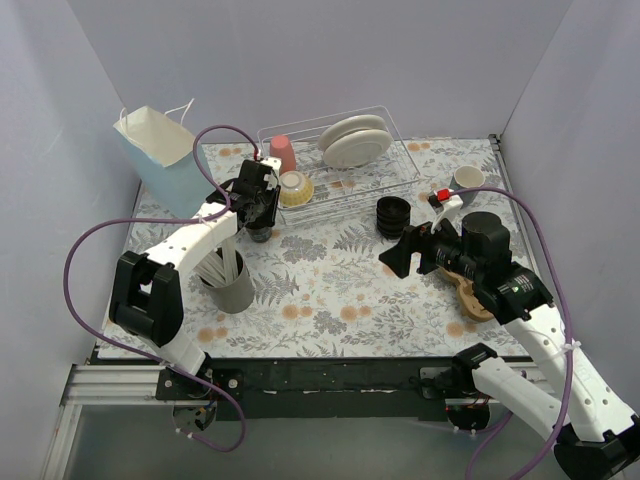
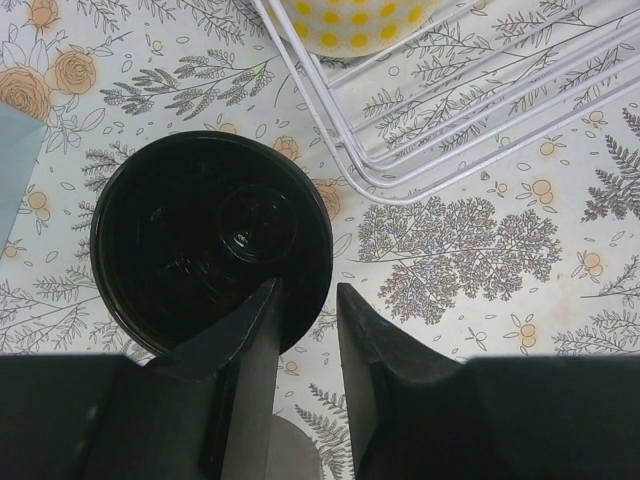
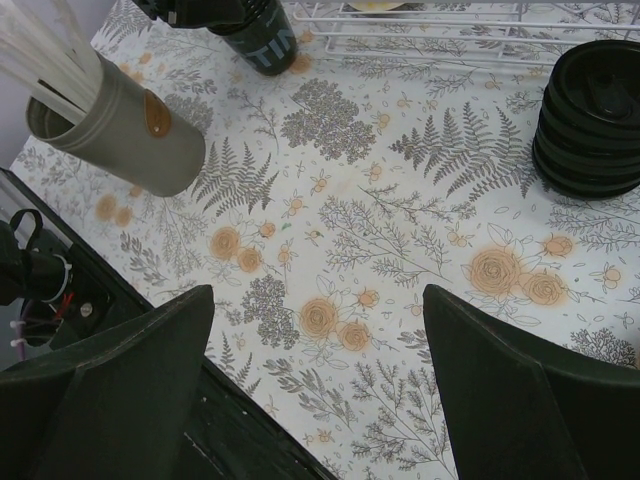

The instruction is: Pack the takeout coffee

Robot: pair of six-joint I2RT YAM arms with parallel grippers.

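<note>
One takeout coffee cup (image 1: 262, 233), black and open at the top (image 2: 205, 240), stands on the floral table just in front of the dish rack. My left gripper (image 1: 257, 205) hovers right over it. Its jaws (image 2: 305, 300) are only a narrow gap apart; the left finger (image 2: 245, 345) overlaps the cup's edge and the right finger (image 2: 380, 350) is beside the cup, with tablecloth showing between them. The same cup (image 3: 262, 40) shows at the top of the right wrist view. My right gripper (image 1: 405, 255) (image 3: 318, 292) hangs wide open over bare tablecloth, holding nothing.
A white-and-blue paper bag (image 1: 160, 160) stands open at the back left. The wire dish rack (image 1: 400, 170) holds a pink cup (image 1: 283, 153), a yellow bowl (image 1: 296, 188) and plates (image 1: 355, 140). A stack of black bowls (image 1: 393, 217) (image 3: 595, 115), a mug (image 1: 467, 180) and a grey utensil cup (image 1: 232, 283) (image 3: 120, 125) stand around.
</note>
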